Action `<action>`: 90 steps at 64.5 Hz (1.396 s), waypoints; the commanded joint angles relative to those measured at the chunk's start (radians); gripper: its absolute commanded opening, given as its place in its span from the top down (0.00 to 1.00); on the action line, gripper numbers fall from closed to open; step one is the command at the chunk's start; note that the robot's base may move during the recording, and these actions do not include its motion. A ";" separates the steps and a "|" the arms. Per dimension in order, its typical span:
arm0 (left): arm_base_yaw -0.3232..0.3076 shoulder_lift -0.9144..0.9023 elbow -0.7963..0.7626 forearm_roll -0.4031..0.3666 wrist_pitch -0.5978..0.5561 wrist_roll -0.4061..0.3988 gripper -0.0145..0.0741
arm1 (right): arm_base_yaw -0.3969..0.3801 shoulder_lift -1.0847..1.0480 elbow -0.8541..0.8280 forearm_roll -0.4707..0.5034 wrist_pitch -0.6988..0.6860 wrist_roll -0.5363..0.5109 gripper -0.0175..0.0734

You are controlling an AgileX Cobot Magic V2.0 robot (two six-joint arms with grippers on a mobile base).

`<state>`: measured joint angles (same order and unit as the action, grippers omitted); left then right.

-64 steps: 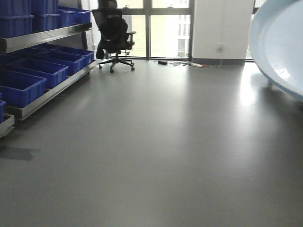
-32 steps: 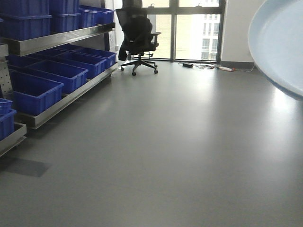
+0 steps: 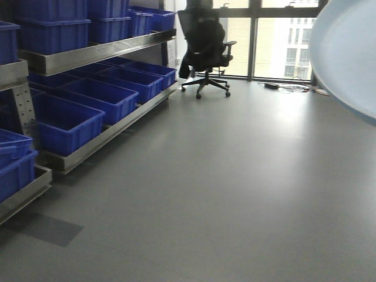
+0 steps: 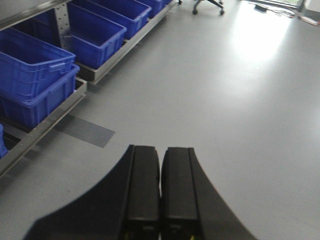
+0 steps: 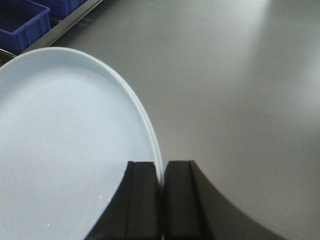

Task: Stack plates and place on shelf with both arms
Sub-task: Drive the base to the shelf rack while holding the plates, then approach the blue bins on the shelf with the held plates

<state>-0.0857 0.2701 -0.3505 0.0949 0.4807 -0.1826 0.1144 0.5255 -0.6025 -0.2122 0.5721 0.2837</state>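
The right gripper [image 5: 161, 167] has its two black fingers pinched on the rim of a pale blue-white round plate [image 5: 65, 150]. The glossy, shallow dish spreads out to the left of the jaws and ahead of them. Its edge runs as a doubled line where it enters the jaws, and I cannot tell whether that is one rim or two plates lying together. In the front view the same plate [image 3: 346, 53] fills the upper right corner, held off the floor.

The left gripper [image 4: 160, 150] has its two fingers pressed together with nothing between them. The smooth grey floor [image 4: 240, 100] lies ahead of and below its jaws. One darker grey rectangular patch [image 4: 85, 131] sits on the floor just ahead of them to the left.

Further left of the left jaws stands a tiered steel shelf rack [image 3: 94, 53] loaded with deep blue plastic crates [image 3: 64, 120]. There are a dozen or so, too crowded to count exactly. The left wrist view shows two stacked at the near end. One black wheeled office chair [image 3: 205, 44] stands far ahead by the windows, and loose cables [image 3: 294, 88] lie on the floor to its right.

Compared with half a second ago, the rack and crates stand larger and reach further into the front view, and the chair has shifted to the right. The plate keeps its place at the right edge.
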 commanded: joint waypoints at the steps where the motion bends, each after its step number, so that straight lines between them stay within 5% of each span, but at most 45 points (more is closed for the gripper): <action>1: 0.001 0.007 -0.030 0.003 -0.083 -0.002 0.74 | -0.006 0.010 -0.031 -0.009 -0.098 -0.003 0.75; 90: 0.001 0.007 -0.030 0.003 -0.083 -0.002 0.74 | -0.006 0.010 -0.031 -0.009 -0.098 -0.003 0.75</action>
<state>-0.0857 0.2701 -0.3505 0.0949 0.4807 -0.1826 0.1144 0.5255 -0.6025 -0.2122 0.5721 0.2837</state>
